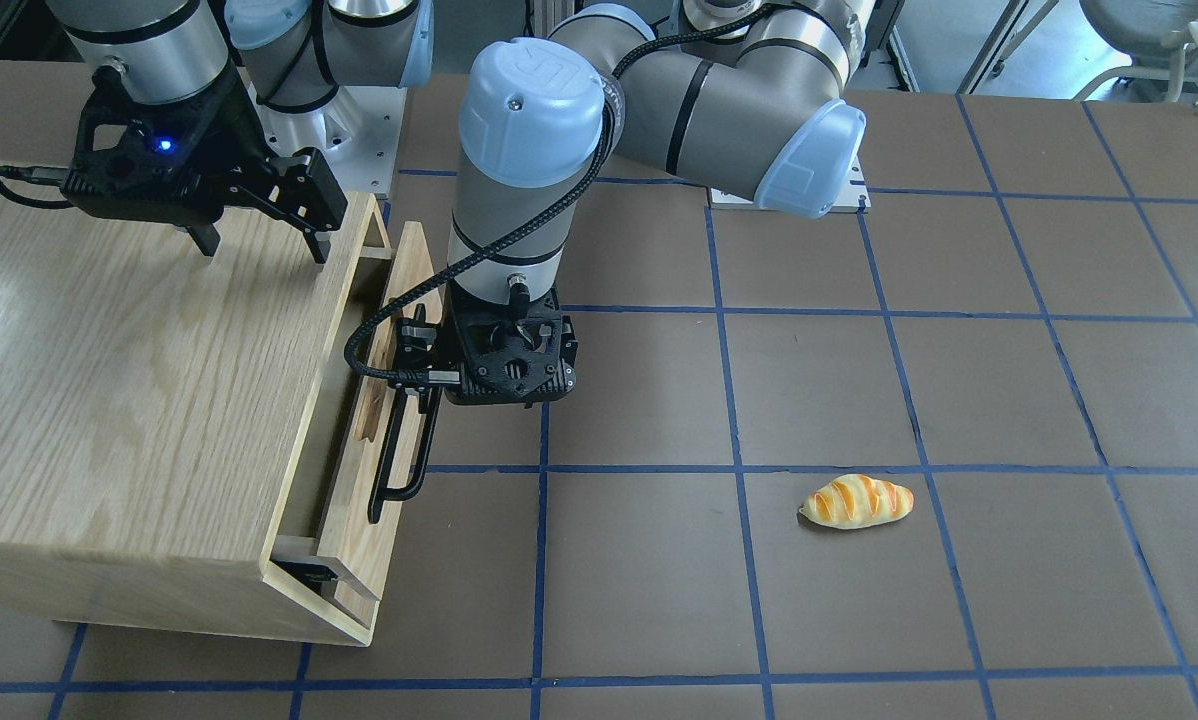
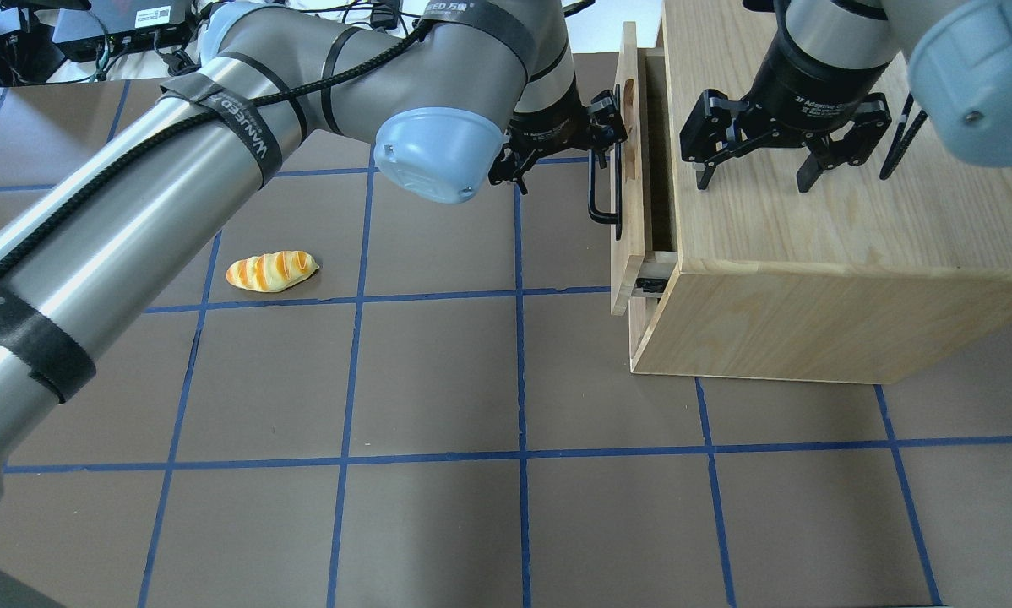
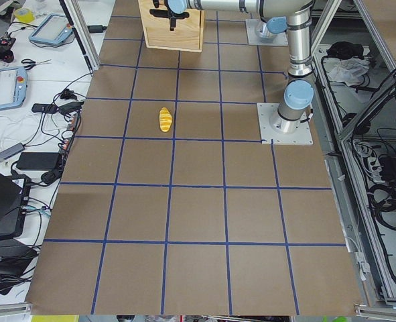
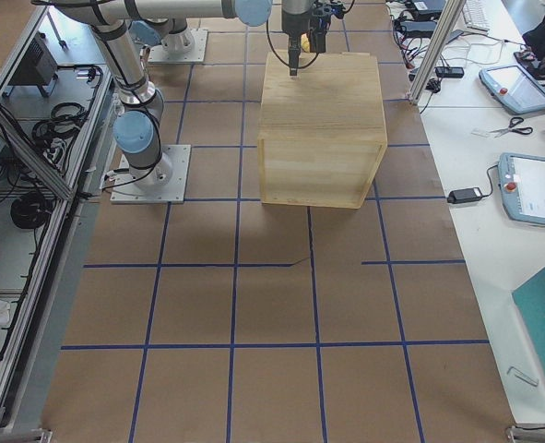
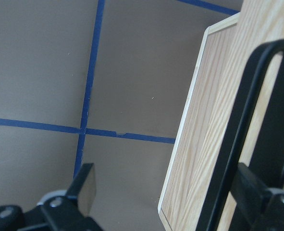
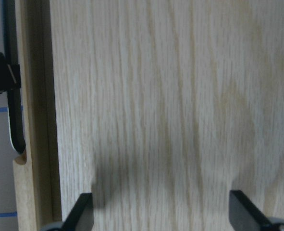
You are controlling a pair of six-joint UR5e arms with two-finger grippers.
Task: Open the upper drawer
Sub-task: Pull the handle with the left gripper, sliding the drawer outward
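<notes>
Oak upper drawer (image 2: 629, 245), black bar handle (image 2: 601, 198): part-open. The front panel stands off the oak cabinet (image 2: 810, 279) w/ a dark gap between. Pos.: upper right of overhead view, left side of front-facing view.

Writing:
- The collar above the right gripper (image 2: 753, 179) reads "2F Adaptive Gripper"; the smaller print under it is not legible.
- A black strap (image 2: 244, 135) on the left arm carries white print, approx. "WAWEED", plus characters I can't read.
- A blue joint cap (image 1: 531, 100) has "UR" embossed.

View differences:
- Front-facing cam alone shows a blue light (image 1: 165, 145) on the right gripper body.
- In the ext. right view the cabinet hides the drawer front entirely.
- Only the left wrist cam shows jaw spacing round the handle.

Jaws:
- left gripper (image 2: 610, 122): jaws wide apart, nothing clamped. The handle bar passes between them, close against the finger (image 5: 257, 195) at lower right of the wrist view; contact can't be confirmed.
- right gripper: jaws wide apart over the cabinet top, holding nothing. Tips are near the wood; touching or not, can't tell.

Other: toy bread roll (image 2: 271, 272) lies on the brown, blue-gridded table (image 2: 438, 380), well apart from the cabinet.
</notes>
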